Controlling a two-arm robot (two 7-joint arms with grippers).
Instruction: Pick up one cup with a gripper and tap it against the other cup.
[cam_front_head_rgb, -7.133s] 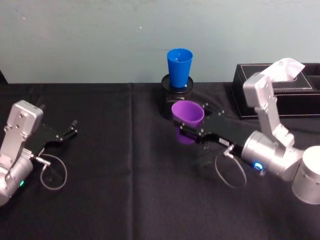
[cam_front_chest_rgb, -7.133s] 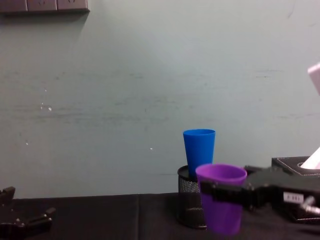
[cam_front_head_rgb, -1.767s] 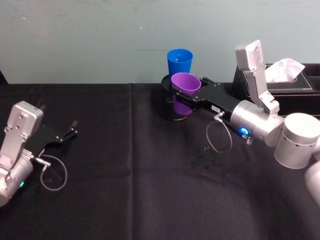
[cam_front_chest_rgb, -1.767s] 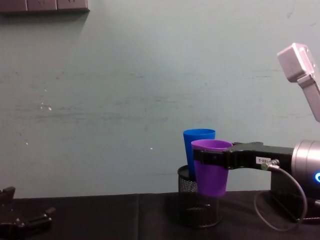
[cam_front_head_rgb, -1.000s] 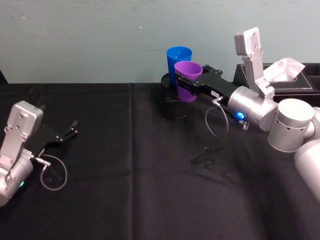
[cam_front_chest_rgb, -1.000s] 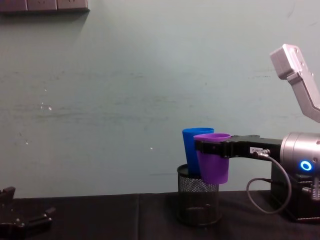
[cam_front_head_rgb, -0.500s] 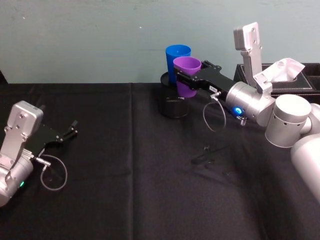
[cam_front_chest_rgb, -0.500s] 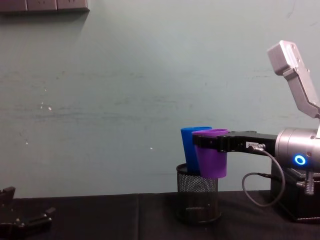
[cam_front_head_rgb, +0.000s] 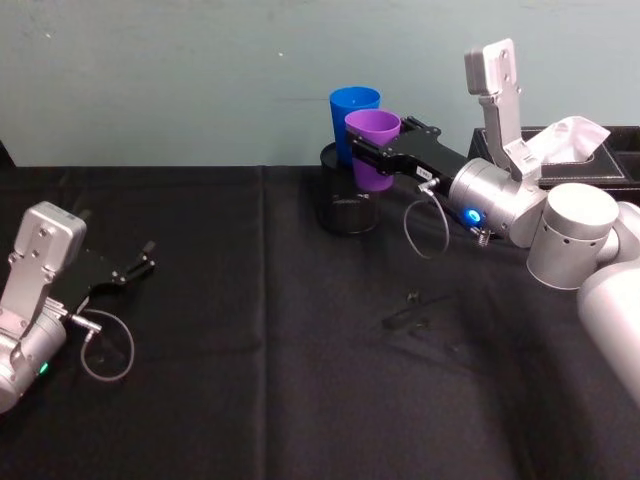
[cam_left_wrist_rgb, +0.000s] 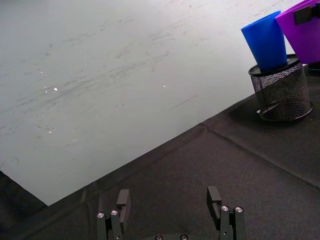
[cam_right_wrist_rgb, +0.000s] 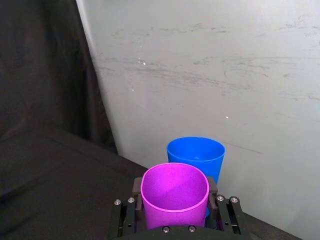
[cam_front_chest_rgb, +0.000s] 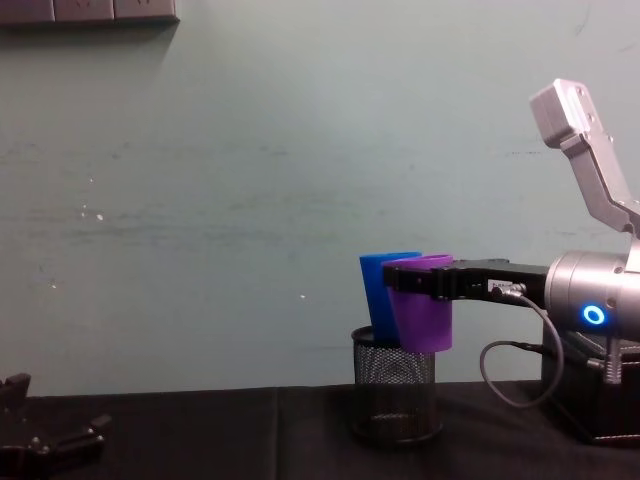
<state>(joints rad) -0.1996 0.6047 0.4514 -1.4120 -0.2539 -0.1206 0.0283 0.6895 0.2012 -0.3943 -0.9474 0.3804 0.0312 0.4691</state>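
My right gripper (cam_front_head_rgb: 372, 152) is shut on the purple cup (cam_front_head_rgb: 372, 148), holding it upright in the air above the black mesh holder (cam_front_head_rgb: 346, 205). The purple cup (cam_front_chest_rgb: 420, 305) presses against the side of the blue cup (cam_front_chest_rgb: 384, 293), which stands in the holder and leans away to the left. From the right wrist, the purple cup (cam_right_wrist_rgb: 174, 199) sits between the fingers (cam_right_wrist_rgb: 135, 194) with the blue cup (cam_right_wrist_rgb: 196, 156) just behind it. Far left, my left gripper (cam_front_head_rgb: 138, 259) rests open near the table; its fingers (cam_left_wrist_rgb: 123, 200) hold nothing.
A black tissue box (cam_front_head_rgb: 600, 180) with white tissue stands at the back right, behind my right arm. The shadow of my right arm and gripper lies on the black tablecloth (cam_front_head_rgb: 250, 380) in the middle. The wall runs close behind the holder.
My right gripper carried the purple cup up and back against the blue cup. The blue cup has tipped to the left in the holder. The left arm has not moved.
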